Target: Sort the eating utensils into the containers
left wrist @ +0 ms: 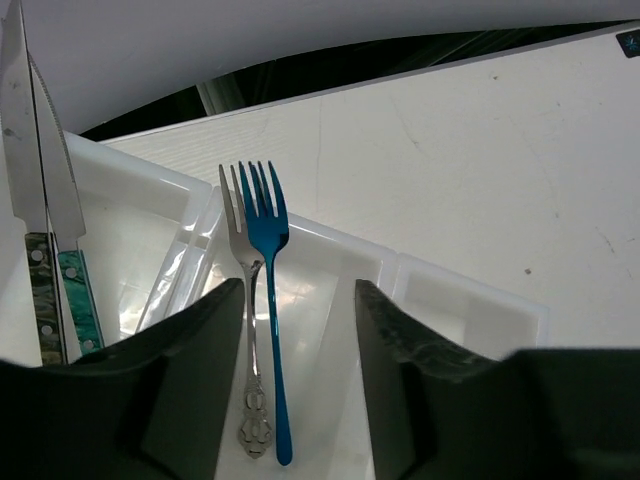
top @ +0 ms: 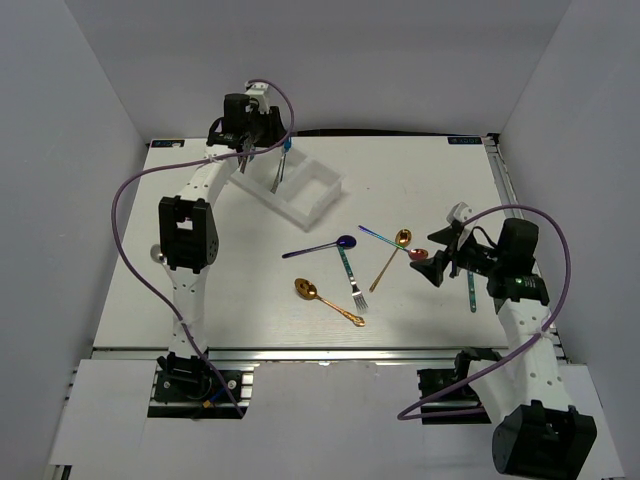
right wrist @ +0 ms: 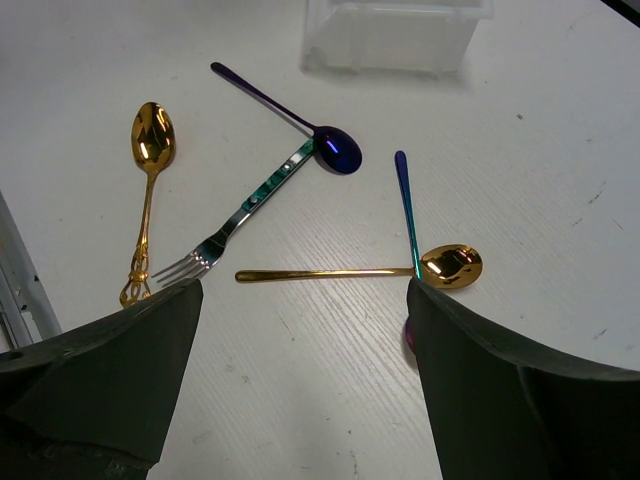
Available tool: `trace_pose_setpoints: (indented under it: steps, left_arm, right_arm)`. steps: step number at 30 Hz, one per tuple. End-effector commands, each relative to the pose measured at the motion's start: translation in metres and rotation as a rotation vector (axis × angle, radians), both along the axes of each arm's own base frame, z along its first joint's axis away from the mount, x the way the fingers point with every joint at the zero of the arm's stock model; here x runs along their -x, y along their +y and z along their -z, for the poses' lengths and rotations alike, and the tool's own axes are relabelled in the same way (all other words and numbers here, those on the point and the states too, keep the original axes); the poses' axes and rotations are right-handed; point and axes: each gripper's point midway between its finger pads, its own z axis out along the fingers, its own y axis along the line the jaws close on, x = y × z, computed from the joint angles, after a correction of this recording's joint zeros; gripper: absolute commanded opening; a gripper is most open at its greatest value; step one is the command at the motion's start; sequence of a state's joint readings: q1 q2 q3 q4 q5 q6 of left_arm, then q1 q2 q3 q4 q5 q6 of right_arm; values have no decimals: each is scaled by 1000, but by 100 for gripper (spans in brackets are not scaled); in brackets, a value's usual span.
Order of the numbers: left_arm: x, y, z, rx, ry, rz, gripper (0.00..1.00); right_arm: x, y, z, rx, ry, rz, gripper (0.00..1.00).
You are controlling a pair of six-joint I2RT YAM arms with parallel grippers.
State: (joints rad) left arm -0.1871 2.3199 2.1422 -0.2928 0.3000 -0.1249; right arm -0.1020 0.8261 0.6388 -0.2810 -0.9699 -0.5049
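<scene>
- Starting at the far left, a silver utensil [top: 157,253] peeks out from behind the left arm; only its rounded end shows.
- Up at the back, the left gripper [left wrist: 298,300] hangs over the white tray [top: 318,196], jaws parted and gripping nothing.
- Wrist view: two knives [left wrist: 45,215] with teal-patterned handles lean in the tray's left compartment.
- Middle compartment: a silver fork [left wrist: 245,300] and a blue fork [left wrist: 270,300] lie side by side, tines toward the far wall, right under the gap between the jaws.
- Out on the open table, an ornate gold spoon [top: 325,298] lies nearest the arms.
- Just beside it is a fork with a teal handle [top: 350,275], and a dark blue spoon [top: 320,247] rests against that handle's end.
- Next comes a slim gold spoon [top: 390,255]; an iridescent blue handle [right wrist: 405,210] crosses by its bowl, and its far end runs under the right claw.
- The right gripper [top: 440,252] hovers above these, jaws spread wide and empty.
- One teal utensil [top: 470,290] sits right of that claw.
- Far corner: a small label [top: 465,142], too tiny to read.
</scene>
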Motion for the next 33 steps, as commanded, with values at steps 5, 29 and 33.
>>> trace_pose_setpoints:
  steps: [5, 29, 33]
  left_arm:
    - [15, -1, -69, 49, -82, -7, 77]
    - [318, 47, -48, 189, -134, 38, 98]
    - [321, 52, -50, 169, -164, 16, 98]
  right_arm:
    - [-3, -4, -1, -20, -12, 16, 89]
    - [-64, 94, 56, 458, 281, 132, 89]
    - [-70, 125, 87, 527, 351, 126, 89]
